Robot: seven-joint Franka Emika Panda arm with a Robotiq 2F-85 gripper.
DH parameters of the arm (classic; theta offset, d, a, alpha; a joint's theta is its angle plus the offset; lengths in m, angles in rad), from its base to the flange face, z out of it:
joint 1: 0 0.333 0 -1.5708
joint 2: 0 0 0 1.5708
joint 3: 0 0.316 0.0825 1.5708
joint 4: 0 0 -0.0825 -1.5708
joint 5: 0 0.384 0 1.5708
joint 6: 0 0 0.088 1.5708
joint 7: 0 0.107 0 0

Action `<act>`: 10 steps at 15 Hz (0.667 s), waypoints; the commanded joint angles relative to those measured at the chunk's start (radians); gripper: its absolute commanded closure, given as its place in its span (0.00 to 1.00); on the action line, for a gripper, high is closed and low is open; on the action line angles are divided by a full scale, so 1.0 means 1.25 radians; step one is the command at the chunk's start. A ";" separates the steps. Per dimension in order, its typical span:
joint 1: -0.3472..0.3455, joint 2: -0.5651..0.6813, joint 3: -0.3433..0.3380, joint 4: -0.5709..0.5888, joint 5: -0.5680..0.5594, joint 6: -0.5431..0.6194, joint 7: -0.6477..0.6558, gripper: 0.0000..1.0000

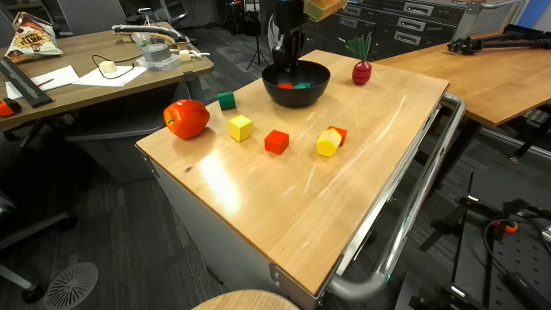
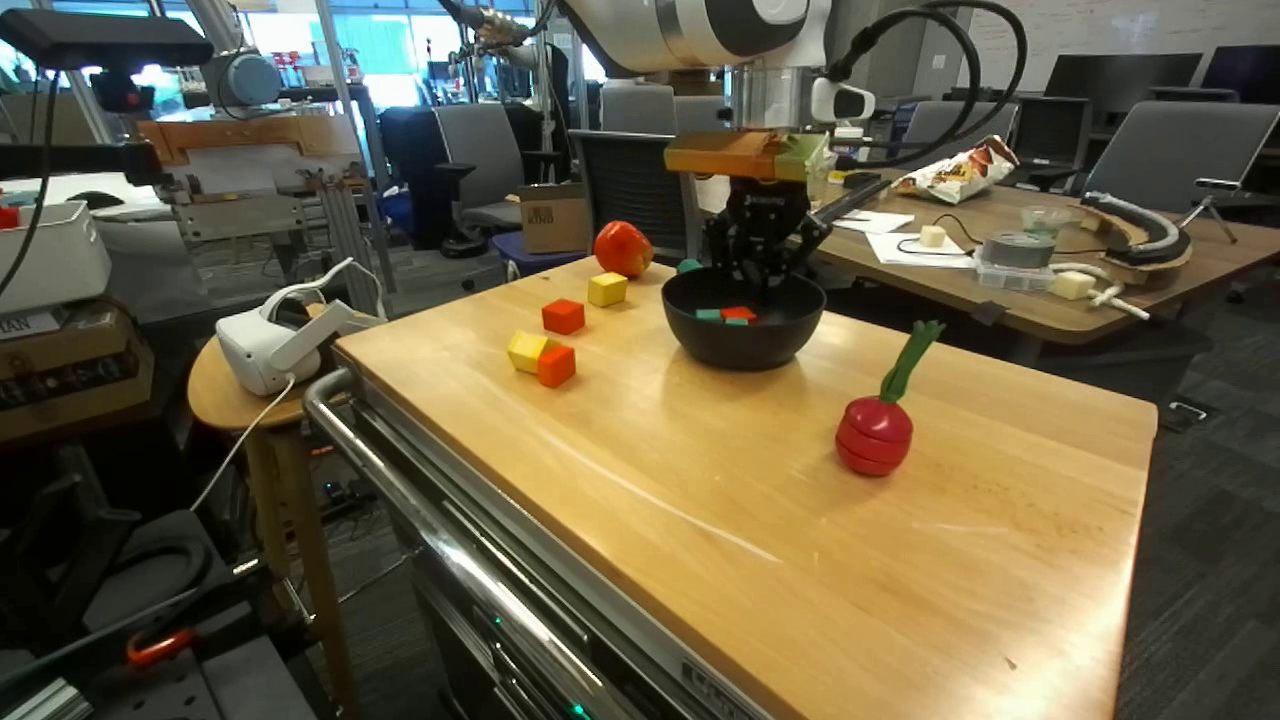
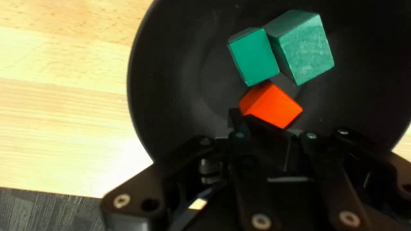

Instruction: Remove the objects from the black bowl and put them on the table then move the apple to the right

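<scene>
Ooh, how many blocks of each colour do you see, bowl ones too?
Red blocks: 3 (2 on the table, 1 in the black bowl)
Yellow blocks: 2 (both on the table)
Green blocks: 3 (1 on the table, 2 in the bowl)
Total: 8 in sight; part of the bowl's inside is hidden.

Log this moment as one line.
black gripper: partly in round black bowl, grip unclear | visible inside: two green cuboid blocks, one red cuboid block | round red apple: on wooden tabletop
</scene>
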 commanded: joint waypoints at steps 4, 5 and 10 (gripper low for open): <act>-0.032 -0.026 0.028 -0.007 0.099 0.023 -0.045 0.53; -0.036 -0.016 0.035 -0.003 0.118 0.012 -0.056 0.46; -0.037 0.019 0.046 0.004 0.158 0.005 -0.066 0.07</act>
